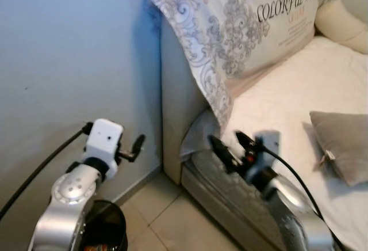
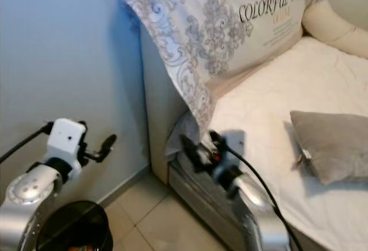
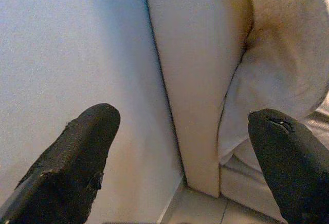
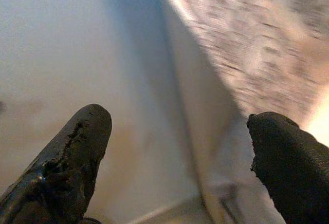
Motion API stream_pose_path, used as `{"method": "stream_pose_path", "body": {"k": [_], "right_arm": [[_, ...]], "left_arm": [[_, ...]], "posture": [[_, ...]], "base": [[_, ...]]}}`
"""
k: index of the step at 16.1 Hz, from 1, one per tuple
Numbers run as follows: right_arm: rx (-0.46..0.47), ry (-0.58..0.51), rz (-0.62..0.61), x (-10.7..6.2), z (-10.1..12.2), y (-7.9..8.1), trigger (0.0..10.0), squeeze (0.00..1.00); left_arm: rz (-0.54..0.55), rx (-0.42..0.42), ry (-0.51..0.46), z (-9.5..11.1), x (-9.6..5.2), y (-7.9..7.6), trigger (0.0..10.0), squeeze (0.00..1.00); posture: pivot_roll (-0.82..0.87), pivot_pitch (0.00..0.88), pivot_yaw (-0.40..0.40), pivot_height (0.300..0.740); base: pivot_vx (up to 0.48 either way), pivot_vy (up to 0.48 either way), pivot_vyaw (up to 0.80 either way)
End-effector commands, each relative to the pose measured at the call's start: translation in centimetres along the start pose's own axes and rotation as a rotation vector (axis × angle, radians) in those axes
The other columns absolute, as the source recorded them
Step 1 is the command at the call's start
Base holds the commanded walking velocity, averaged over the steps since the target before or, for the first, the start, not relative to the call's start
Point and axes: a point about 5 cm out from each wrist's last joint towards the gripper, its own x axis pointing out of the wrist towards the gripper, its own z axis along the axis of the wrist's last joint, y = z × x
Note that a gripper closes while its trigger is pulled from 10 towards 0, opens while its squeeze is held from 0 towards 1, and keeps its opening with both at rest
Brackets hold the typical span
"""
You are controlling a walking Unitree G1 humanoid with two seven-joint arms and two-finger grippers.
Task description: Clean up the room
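White bedding covered the bed (image 1: 287, 95), whose upholstered headboard (image 1: 172, 90) stood against a pale blue wall (image 1: 69, 49). A large patterned pillow (image 1: 230, 21), printed with grey scrollwork and lettering, leaned over the headboard's top edge; a cream pillow (image 1: 345, 26) lay beyond it and a flat grey cushion (image 1: 339, 144) with a small tag rested on the sheet, well apart from both.

Head views: the left gripper (image 1: 135, 147) was raised near the wall, above a round black bin (image 1: 106, 228) on the beige tiled floor (image 1: 172, 216); the right gripper (image 1: 230, 144) hovered at the corner of the mattress, just below the patterned pillow's hanging edge, with a black cable running back along its silver arm. The bin's contents were too small to make out.

Left wrist view: both rubbery black fingers (image 3: 77, 157) were spread wide with nothing between them, framing the headboard's smooth side, the wall, and a rounded fold of white bedding.

Right wrist view: the fingers (image 4: 67, 162) were likewise parted and empty; the scene beyond was blurred, showing the wall and the pillow's mottled fabric.
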Motion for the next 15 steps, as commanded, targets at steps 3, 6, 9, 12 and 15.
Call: {"method": "stream_pose_path", "body": {"k": [3, 6, 9, 12, 15], "right_arm": [[-0.004, -0.047, -0.018, 0.5, 1.1, -0.1, 10.0, 0.15], [-0.012, -0.061, -0.049, 0.6, 1.3, -0.1, 10.0, 0.0], [-0.008, -0.076, -0.117, 0.8, 1.6, -0.6, 10.0, 0.0], [-0.007, -0.073, -0.181, 0.7, 1.7, -1.2, 10.0, 0.0], [-0.014, -0.053, -0.249, 0.7, 1.4, -1.9, 10.0, 0.0]], "left_arm": [[0.025, -0.006, -0.006, 0.2, 0.0, 0.5, 10.0, 0.0], [0.036, -0.004, 0.0, 0.2, 0.2, 0.7, 10.0, 0.0], [0.049, 0.006, -0.004, 0.2, 0.4, 0.8, 10.0, 0.0], [0.073, -0.018, -0.01, 0.1, 0.4, 1.0, 10.0, 0.0], [0.08, -0.032, -0.024, 0.2, 0.4, 0.9, 10.0, 0.0]], "posture": [[0.05, 0.0, -0.037, 0.74], [0.05, 0.0, -0.038, 0.74], [0.05, 0.0, -0.038, 0.74], [0.05, 0.0, -0.041, 0.74], [0.05, 0.0, -0.046, 0.74]], "base": [[0.0, -0.256, -0.66], [0.0, 0.0, -0.8], [0.0, 0.0, -0.8], [0.0, 0.0, -0.8], [0.0, 0.0, -0.8]]}}
